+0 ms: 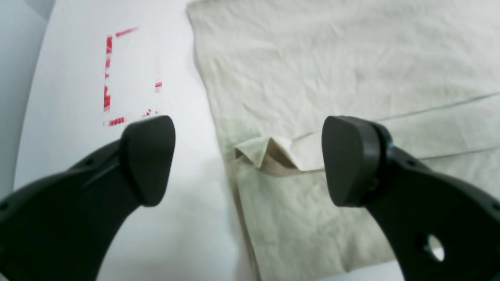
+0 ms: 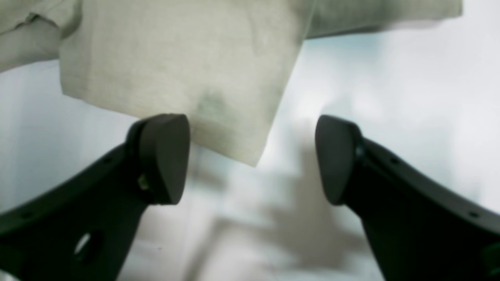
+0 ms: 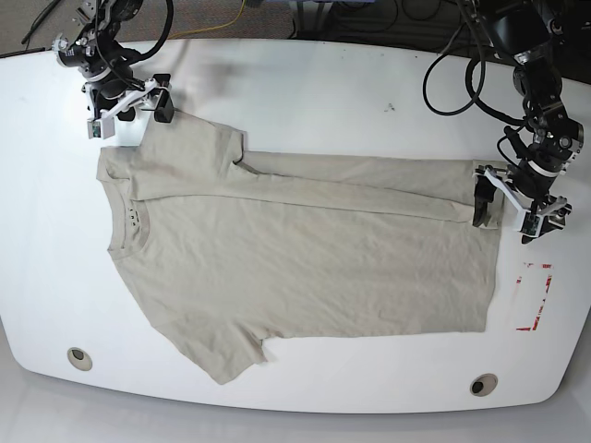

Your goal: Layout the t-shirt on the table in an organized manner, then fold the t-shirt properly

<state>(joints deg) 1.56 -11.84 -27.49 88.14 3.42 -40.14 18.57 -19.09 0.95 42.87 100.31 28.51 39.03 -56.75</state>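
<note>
The beige-grey t-shirt (image 3: 295, 258) lies spread on the white table (image 3: 332, 92), collar to the left and hem to the right, with its far side folded over in a long strip. My left gripper (image 3: 506, 217) is open over the far hem corner. In the left wrist view the gripper (image 1: 248, 160) straddles a small turned-up fold of the shirt (image 1: 269, 154). My right gripper (image 3: 129, 118) is open at the far sleeve. In the right wrist view the sleeve (image 2: 175, 78) hangs between the fingers of the gripper (image 2: 252, 160), which hold nothing.
A red tape rectangle (image 3: 534, 295) lies on the table to the right of the hem and shows in the left wrist view (image 1: 109, 78). Two grommet holes (image 3: 79, 358) (image 3: 482, 384) sit near the front edge. Cables lie behind the table's far edge.
</note>
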